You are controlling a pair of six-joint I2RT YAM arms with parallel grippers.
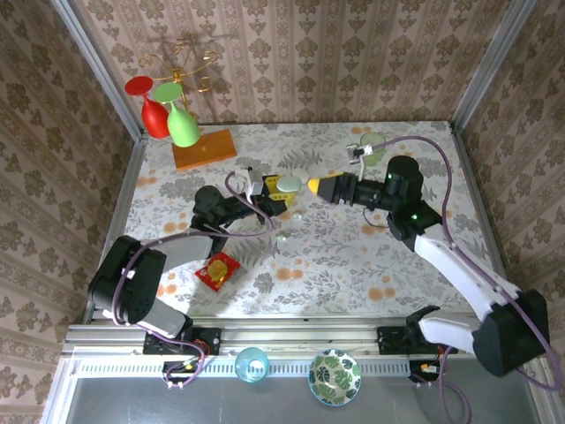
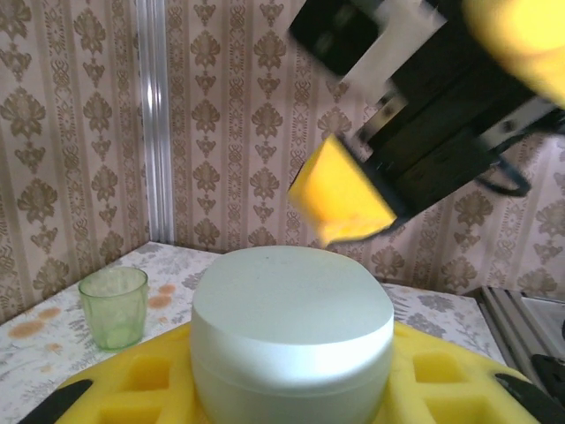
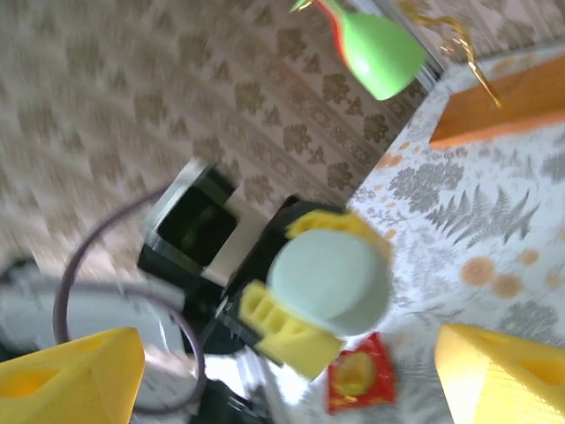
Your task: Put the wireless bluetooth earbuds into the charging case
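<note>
my left gripper (image 1: 281, 187) clamped on the pale green case (image 2: 291, 322) (lid shut), my right gripper (image 1: 313, 185) spread wide, just beside it

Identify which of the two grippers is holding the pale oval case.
The left gripper: it is clamped on the pale oval case, while the right gripper faces it open and empty.
</note>
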